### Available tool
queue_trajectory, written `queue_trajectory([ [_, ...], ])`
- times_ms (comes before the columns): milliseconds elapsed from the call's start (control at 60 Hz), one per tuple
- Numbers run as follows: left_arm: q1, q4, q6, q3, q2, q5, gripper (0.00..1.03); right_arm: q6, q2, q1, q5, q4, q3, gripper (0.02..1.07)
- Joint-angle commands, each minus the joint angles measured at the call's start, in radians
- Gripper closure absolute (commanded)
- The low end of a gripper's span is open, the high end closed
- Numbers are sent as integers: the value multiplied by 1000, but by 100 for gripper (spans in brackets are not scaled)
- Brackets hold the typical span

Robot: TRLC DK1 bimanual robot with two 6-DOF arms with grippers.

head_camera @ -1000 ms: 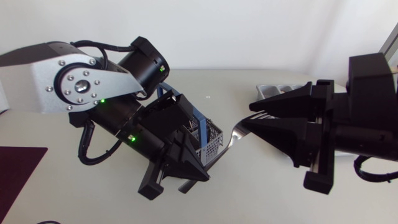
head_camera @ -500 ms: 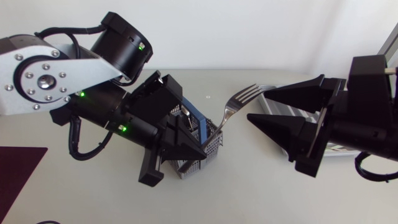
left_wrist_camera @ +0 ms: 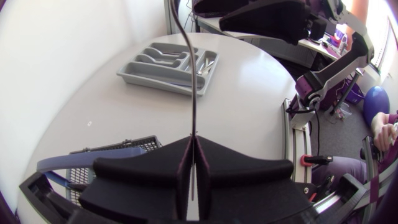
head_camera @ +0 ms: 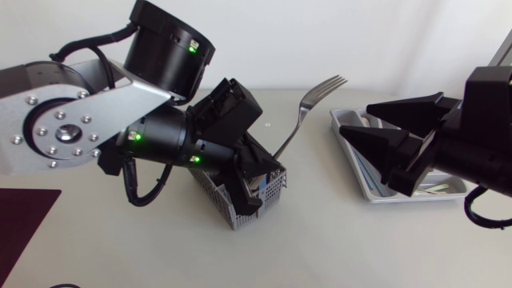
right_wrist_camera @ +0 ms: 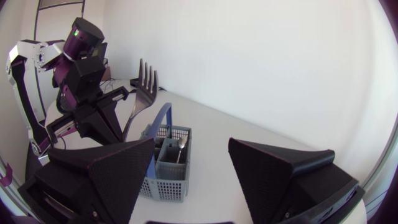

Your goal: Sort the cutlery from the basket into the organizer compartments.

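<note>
My left gripper (head_camera: 260, 164) is shut on the handle of a silver fork (head_camera: 316, 100), which it holds tines-up above the grey mesh basket (head_camera: 268, 192). In the left wrist view the fingers (left_wrist_camera: 217, 165) pinch the fork's handle (left_wrist_camera: 188, 74), and the grey organizer (left_wrist_camera: 140, 78) lies ahead. My right gripper (head_camera: 356, 120) stands open over the organizer (head_camera: 370, 192), right of the fork and not touching it. From the right wrist view, the fork (right_wrist_camera: 144, 87) rises beyond the basket (right_wrist_camera: 163, 177), which has a blue handle and a spoon (right_wrist_camera: 180, 144) inside.
A dark maroon mat (head_camera: 24, 232) lies at the table's front left corner. The organizer holds some cutlery in its compartments. Bare tabletop lies between the basket and the organizer.
My left arm has raised the fork up and away from the right gripper. The right gripper has opened wider and drawn back to the right, uncovering the organizer.
</note>
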Motion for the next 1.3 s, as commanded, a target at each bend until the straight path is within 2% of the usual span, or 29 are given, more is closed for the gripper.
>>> queue_trajectory([
  [0,-10,24,-46,8,32,-29,100,42,8,-28,11,28,-29,21],
  [300,-67,127,-80,33,104,-191,100,80,120,-34,37,37,18,21],
  [533,-93,202,-94,59,147,-314,100,110,197,-18,18,31,72,22],
  [633,-93,217,-114,82,175,-340,100,128,229,-17,-7,34,100,22],
  [917,-70,246,-178,140,238,-346,100,171,338,5,-42,104,143,23],
  [1000,-64,249,-194,148,244,-346,100,183,370,11,-47,129,152,30],
  [1100,-53,254,-209,152,245,-340,100,200,401,11,-56,147,164,32],
  [1283,-45,255,-220,157,255,-323,100,231,444,9,-90,186,181,46],
])
